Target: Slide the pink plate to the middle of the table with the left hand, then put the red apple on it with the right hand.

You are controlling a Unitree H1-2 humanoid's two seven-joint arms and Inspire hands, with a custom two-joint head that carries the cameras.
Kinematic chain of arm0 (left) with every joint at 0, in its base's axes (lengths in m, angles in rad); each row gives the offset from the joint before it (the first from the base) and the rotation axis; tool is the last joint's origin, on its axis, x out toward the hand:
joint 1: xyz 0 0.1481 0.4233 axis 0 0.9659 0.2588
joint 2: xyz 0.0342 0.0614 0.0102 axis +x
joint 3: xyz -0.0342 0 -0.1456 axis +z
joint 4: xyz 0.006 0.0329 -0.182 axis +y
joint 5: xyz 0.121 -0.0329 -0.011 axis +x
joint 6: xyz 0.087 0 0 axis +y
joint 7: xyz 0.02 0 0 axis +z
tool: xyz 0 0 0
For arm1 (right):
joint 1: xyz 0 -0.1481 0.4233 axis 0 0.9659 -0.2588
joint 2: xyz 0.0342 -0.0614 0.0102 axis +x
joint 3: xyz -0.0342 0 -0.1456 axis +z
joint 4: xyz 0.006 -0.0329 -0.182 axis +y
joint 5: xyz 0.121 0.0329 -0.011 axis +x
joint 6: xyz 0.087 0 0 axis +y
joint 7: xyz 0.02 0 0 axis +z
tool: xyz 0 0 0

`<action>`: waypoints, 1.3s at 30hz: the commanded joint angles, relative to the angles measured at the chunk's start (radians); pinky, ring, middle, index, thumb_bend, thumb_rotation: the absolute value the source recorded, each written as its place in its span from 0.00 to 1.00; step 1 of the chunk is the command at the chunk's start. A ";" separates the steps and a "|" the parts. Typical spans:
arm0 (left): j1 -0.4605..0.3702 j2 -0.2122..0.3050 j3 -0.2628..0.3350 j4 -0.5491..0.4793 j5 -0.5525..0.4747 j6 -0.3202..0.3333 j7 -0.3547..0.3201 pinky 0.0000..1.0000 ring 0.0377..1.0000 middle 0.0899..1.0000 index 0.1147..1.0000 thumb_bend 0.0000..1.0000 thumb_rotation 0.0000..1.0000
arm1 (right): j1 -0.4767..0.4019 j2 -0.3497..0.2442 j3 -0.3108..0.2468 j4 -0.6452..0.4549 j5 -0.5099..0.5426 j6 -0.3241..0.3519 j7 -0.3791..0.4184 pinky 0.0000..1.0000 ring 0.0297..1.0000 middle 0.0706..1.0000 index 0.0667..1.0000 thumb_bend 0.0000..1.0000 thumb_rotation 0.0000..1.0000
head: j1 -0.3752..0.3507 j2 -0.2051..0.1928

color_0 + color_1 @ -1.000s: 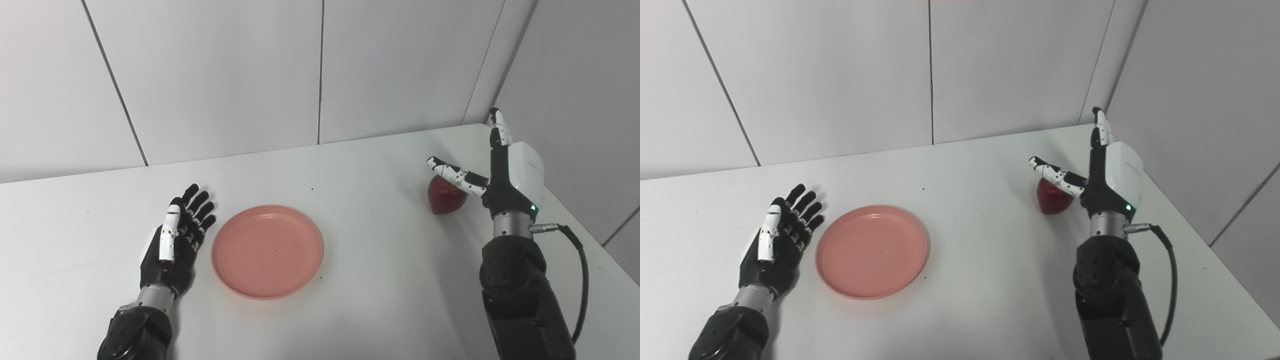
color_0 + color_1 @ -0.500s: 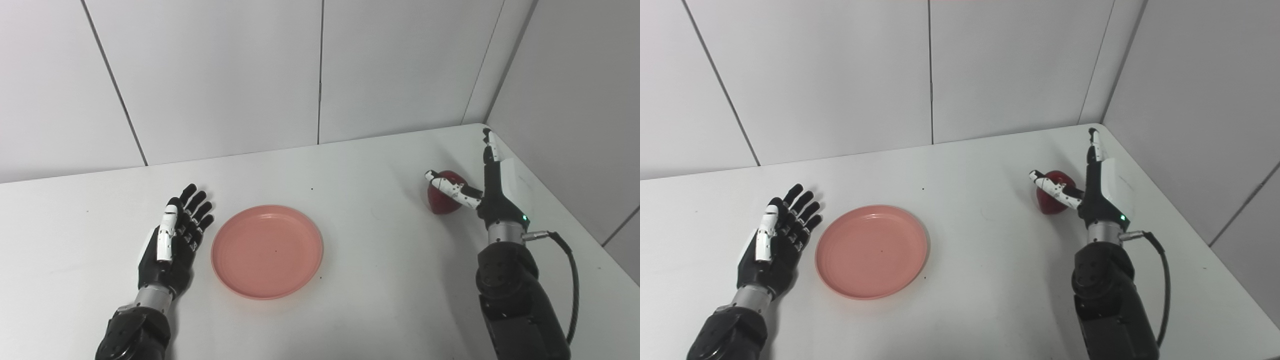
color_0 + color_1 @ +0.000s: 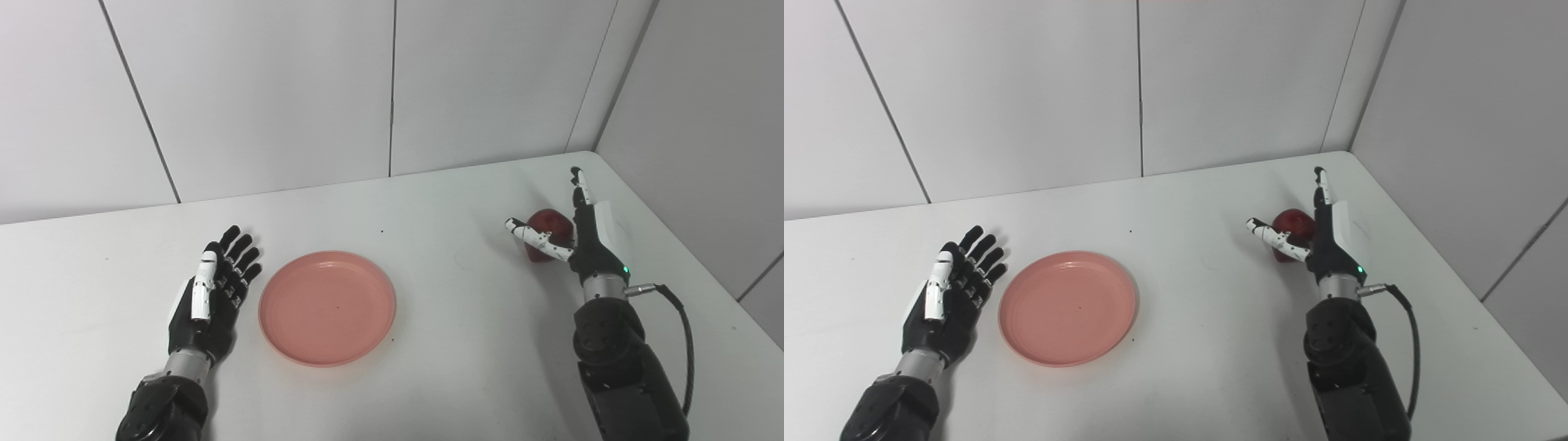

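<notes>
The flat white table (image 3: 429, 343) carries everything here, its far right corner running up to the grey panelled walls; on it, just to the right of the left hand (image 3: 211, 294), lies the round, shallow pink plastic plate (image 3: 327, 307), close beside the fingertips but apart from them, and it looks near the middle of the table already; that hand rests on the surface spread flat, fingers apart, holding nothing; the right hand (image 3: 576, 236), well off to the right, stands edge-up with fingers straight and thumb thrown out to its left, wide open and gripping nothing; the small glossy red apple (image 3: 548, 229) sits in the cradle between that thumb and the palm, whether touching the palm cannot be told; the apple is probably light, firm and smooth, so it may roll or squirt out of a loose pinch; a sound hold would wrap the fingers round its far side with the thumb closing on the near side at its widest girth; the plate looks stiff and light, likely to skid easily under a push at its rim.
</notes>
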 commanded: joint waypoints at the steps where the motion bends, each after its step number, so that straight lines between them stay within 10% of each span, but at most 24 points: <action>1: 0.018 0.010 -0.002 0.009 0.004 0.047 0.014 0.94 0.93 0.94 0.90 0.37 1.00 | -0.042 -0.021 -0.002 -0.004 -0.008 0.005 -0.006 0.76 0.88 0.93 0.96 1.00 0.54 | 0.001 0.001; 39: 0.017 0.013 -0.001 0.000 -0.003 0.062 0.009 0.94 0.93 0.94 0.90 0.38 1.00 | -0.069 -0.029 -0.034 0.095 0.054 -0.047 -0.062 0.75 0.84 0.87 0.88 1.00 0.34 | 0.002 0.010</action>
